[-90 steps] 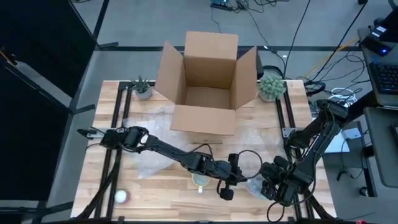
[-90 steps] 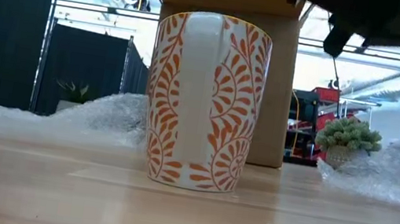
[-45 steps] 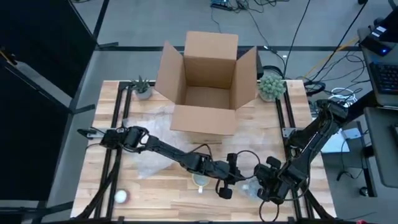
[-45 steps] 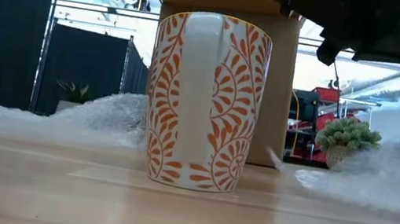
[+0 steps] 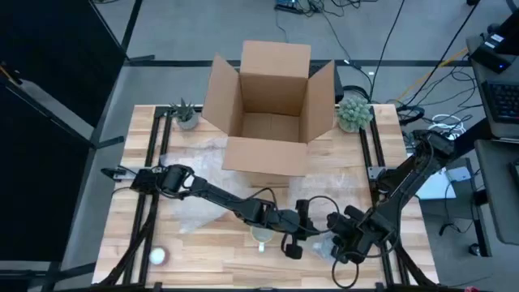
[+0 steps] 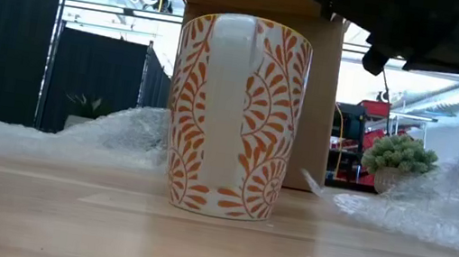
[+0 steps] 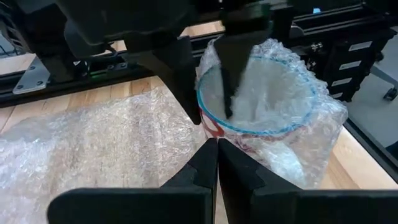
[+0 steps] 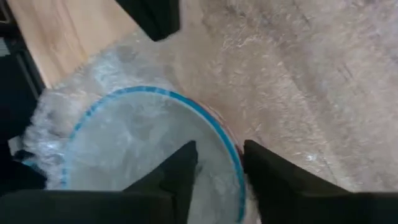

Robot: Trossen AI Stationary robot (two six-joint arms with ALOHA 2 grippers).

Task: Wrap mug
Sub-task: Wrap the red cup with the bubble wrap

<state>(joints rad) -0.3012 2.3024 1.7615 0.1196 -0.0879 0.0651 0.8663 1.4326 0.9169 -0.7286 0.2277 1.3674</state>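
Our left gripper [image 7: 217,144] had its fingers pressed together on nothing we could see. Its arm reached low across the table, passing over a bare orange-leaf mug [image 6: 233,115]. Straight ahead of those fingertips, close by, stood the blue-rimmed mug [image 7: 261,99], upright with its mouth open upward, swaddled in bubble wrap [image 7: 112,130]. On the mug's far side our right gripper [image 8: 214,163] came down from above with its fingers spread astride the rim, one inside and one outside. We judged the right arm nearer and better placed to steady the mug.
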